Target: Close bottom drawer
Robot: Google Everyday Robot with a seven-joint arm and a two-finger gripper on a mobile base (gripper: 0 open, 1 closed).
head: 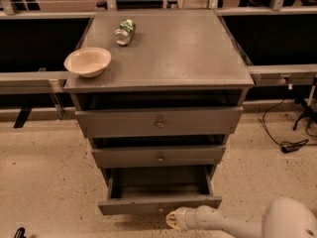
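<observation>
The bottom drawer (159, 204) of the grey cabinet is pulled out, showing its plain grey box interior (158, 182). Its slim front panel has a small round knob at the centre. My gripper (173, 218) is at the end of the white arm (237, 225) that reaches in from the bottom right. It sits low, just in front of and slightly below the drawer front, a little right of the knob. I cannot tell whether it touches the panel.
The middle drawer (158, 156) and top drawer (158, 123) are nearly shut. A cream bowl (88, 61) and a green can (124, 31) lying on its side rest on the cabinet top (188, 53). Black cables (292, 143) lie on the speckled floor at right.
</observation>
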